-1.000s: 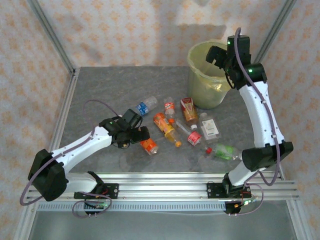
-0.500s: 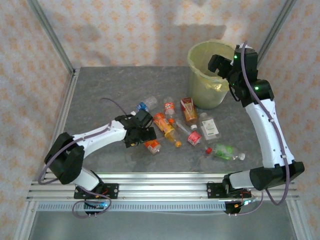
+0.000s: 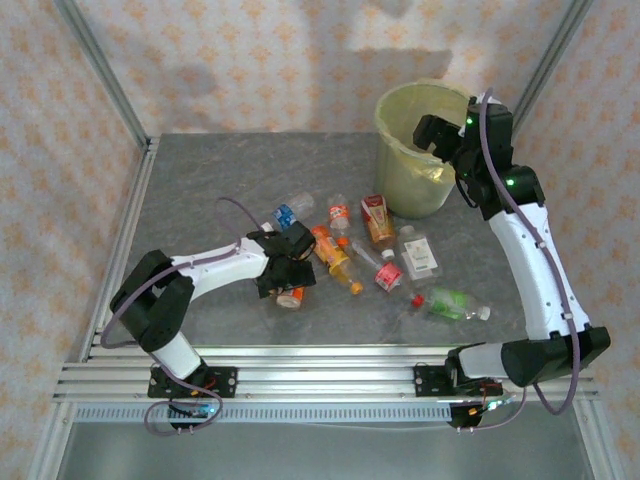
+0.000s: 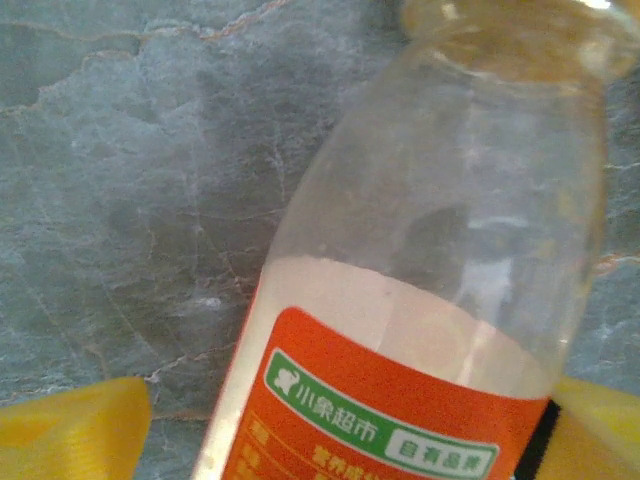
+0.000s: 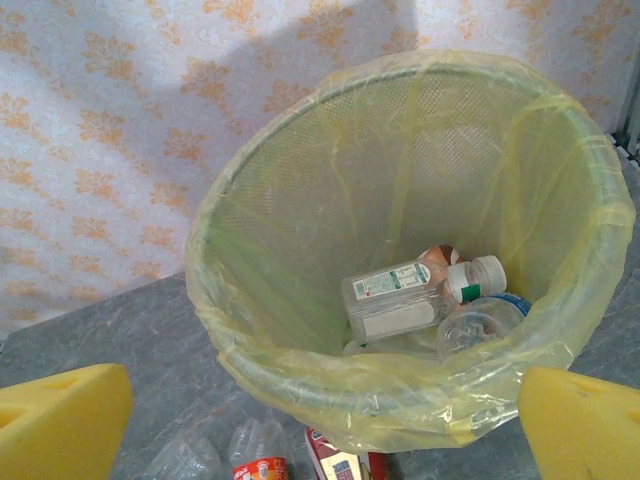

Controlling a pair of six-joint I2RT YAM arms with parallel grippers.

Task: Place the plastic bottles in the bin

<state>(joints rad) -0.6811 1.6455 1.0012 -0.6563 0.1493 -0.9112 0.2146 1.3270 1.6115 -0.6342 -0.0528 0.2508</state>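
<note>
Several plastic bottles lie across the middle of the table, among them a blue-labelled one (image 3: 287,213), an orange one (image 3: 333,255) and a green one (image 3: 450,303). My left gripper (image 3: 288,283) is low over a clear bottle with an orange label (image 3: 292,297). In the left wrist view that bottle (image 4: 420,300) lies between the yellow pads (image 4: 70,430); the left pad stands apart from it, so the left gripper (image 4: 330,440) is open. My right gripper (image 3: 432,135) hangs open and empty over the bin (image 3: 410,185). Inside the bin (image 5: 300,230) lie a few bottles (image 5: 395,300).
A square clear bottle (image 3: 418,255), a red carton-shaped bottle (image 3: 377,220) and a red-capped bottle (image 3: 387,272) lie close together in front of the bin. Metal frame posts and patterned walls enclose the grey table (image 3: 200,190).
My left arm has reached right and down onto the orange-labelled bottle, and its jaws have narrowed around it. The right gripper has drifted slightly over the bin, still open.
</note>
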